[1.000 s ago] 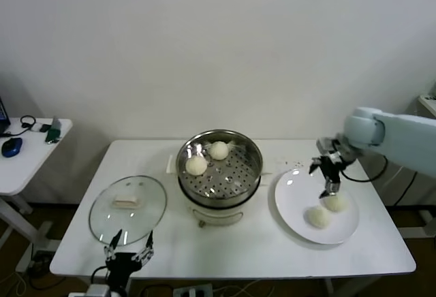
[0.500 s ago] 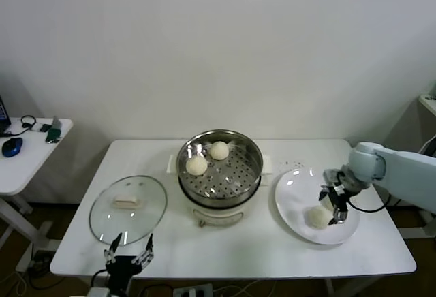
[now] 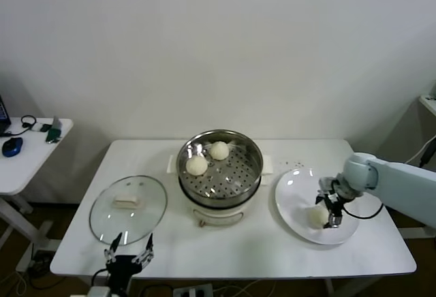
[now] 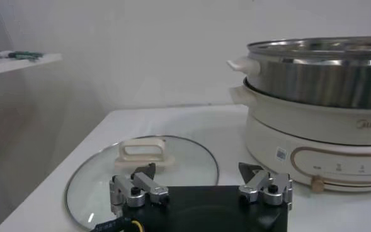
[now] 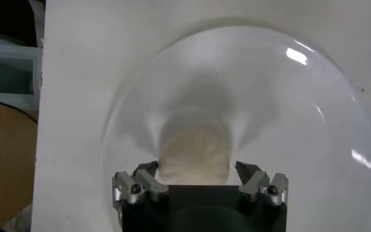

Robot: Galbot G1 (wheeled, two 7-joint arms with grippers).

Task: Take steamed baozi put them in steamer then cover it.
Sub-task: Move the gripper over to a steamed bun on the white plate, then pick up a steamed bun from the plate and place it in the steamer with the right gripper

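Note:
Two steamed baozi (image 3: pixel 197 165) (image 3: pixel 219 150) lie on the perforated tray of the steel steamer (image 3: pixel 252 167) at the table's middle. On the white plate (image 3: pixel 293 198) to its right, another baozi (image 3: pixel 315 216) (image 5: pixel 193 151) sits between the spread fingers of my right gripper (image 3: pixel 328 211) (image 5: pixel 196 167), which is open and low over the plate, not closed on the bun. The glass cover (image 3: pixel 128 205) (image 4: pixel 172 164) with its cream handle (image 4: pixel 141 152) lies flat on the table, left of the steamer. My left gripper (image 3: pixel 128 248) (image 4: pixel 196 170) waits open at the front edge beside the cover.
The steamer's cream base (image 4: pixel 311 145) stands close to the right of the cover. A small side table (image 3: pixel 27 150) with a mouse and cables is off to the left. The right table edge (image 5: pixel 40 126) runs near the plate.
My right gripper has dropped from above the plate's far side down and forward around a baozi on the plate. The left arm has stayed put.

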